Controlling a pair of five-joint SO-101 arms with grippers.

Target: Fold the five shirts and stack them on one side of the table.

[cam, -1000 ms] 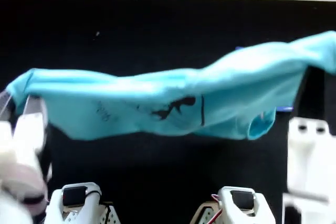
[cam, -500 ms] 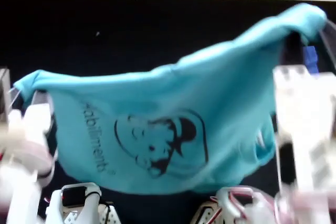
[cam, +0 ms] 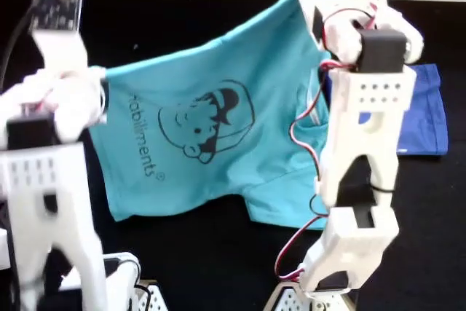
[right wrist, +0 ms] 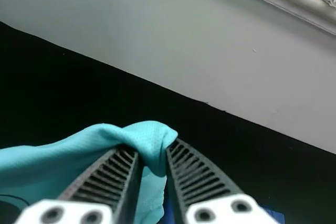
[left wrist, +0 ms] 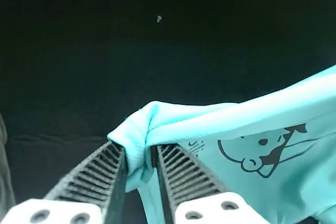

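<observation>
The left gripper (left wrist: 137, 153) pinches one corner of the turquoise shirt (cam: 204, 143), and the right gripper (right wrist: 152, 156) clamps another. The shirt hangs spread between them above the black table (cam: 182, 27). A folded blue shirt (cam: 422, 114) lies outside the right gripper.

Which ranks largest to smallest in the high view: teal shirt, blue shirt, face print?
1. teal shirt, clearly largest.
2-3. blue shirt and face print look about alike; an arm hides part of the blue shirt, and the print is held up nearer the camera, so I won't rank them.
</observation>
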